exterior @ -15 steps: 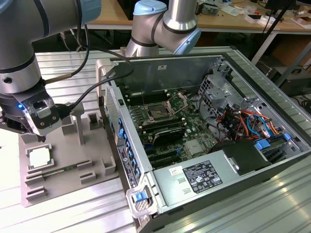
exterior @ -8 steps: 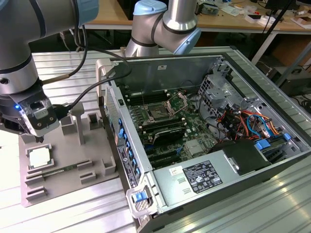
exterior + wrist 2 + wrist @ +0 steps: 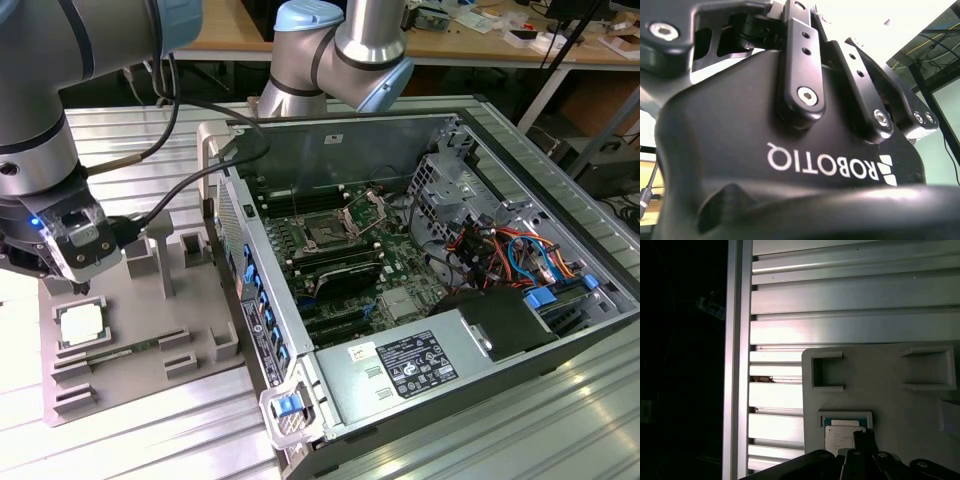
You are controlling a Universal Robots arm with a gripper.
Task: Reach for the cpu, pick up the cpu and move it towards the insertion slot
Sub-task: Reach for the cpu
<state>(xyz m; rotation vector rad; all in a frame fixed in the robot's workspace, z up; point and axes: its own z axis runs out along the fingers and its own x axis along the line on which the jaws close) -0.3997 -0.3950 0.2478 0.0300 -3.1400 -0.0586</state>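
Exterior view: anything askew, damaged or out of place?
Nothing stands out. The cpu lies flat and square in its recess on the grey tray, with the pincer close above it. The insertion slot looks undamaged.

table (image 3: 140,445): ribbed aluminium slats beneath the jaws | well beyond them: cluttered wooden workbench (image 3: 460,42) | light: bright glare on slats

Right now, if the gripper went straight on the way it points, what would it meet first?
Probably the small silvery-white square cpu, lying in the grey tray just below the gripper; the gap between them is hard to judge.
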